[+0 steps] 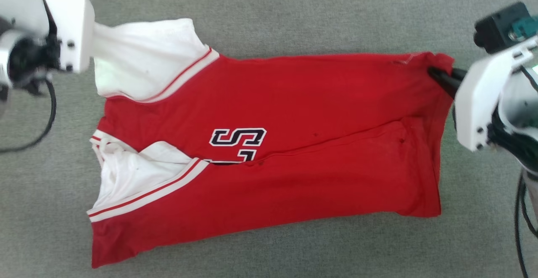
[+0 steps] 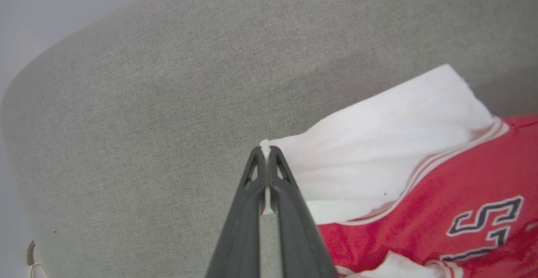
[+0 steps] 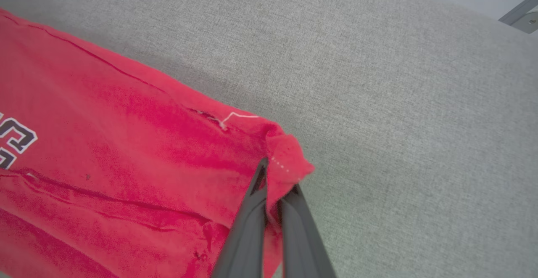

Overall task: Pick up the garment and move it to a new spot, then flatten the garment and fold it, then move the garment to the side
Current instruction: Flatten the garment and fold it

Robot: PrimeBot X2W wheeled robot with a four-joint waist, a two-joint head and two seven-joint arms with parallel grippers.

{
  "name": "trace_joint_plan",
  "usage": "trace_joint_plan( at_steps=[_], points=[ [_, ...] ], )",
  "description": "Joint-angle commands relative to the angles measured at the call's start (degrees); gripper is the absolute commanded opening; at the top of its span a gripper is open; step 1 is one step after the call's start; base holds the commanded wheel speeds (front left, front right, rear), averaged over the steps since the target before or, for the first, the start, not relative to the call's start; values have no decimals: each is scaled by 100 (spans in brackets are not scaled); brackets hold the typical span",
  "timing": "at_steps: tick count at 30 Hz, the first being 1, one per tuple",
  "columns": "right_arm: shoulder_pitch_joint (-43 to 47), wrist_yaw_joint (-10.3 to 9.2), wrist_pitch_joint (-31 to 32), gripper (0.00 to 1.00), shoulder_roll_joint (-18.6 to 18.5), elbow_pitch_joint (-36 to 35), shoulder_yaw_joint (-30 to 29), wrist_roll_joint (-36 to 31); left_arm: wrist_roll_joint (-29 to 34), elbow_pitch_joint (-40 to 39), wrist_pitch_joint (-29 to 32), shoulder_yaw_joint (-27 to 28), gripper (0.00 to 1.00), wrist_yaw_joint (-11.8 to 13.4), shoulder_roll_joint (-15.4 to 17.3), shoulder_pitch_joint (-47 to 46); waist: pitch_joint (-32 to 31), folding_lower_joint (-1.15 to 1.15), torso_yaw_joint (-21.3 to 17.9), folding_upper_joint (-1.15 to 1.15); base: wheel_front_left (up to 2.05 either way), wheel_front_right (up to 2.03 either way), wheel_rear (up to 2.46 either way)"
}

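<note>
Head view: garment [image 1: 319, 97] folds over, hiding most lettering [image 1: 237, 137].

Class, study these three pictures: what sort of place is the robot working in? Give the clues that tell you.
Probably a robotics test space: a grey fabric-covered surface, one red garment laid on it, pinched by the left tool and the right tool, and loose cables by the arms.

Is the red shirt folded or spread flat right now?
Partly folded: the shirt has its near edge lapped over the front, hiding part of the lettering.
</note>
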Motion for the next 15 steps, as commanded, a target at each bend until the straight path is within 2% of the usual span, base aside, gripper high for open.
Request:
trace_joint_plan(
  at_steps=[1,10,15],
  points=[
    [247,-2,108,0,-31,-263,-115,-1,-64,-482,91,23,0,228,202,228,-80,0,64,0,0,0,0],
    [1447,-2,744,0,-50,-1450,-617,176,-193,-3327,414,-45,0,1563,1401,1405,-236,0,171,0,0,0,0],
    [2092,-2,931,0,92,-1711,-926,214,-388,-4264,354,-185,0,2183,1778,2146,-246,0,192,0,0,0,0]
  ],
)
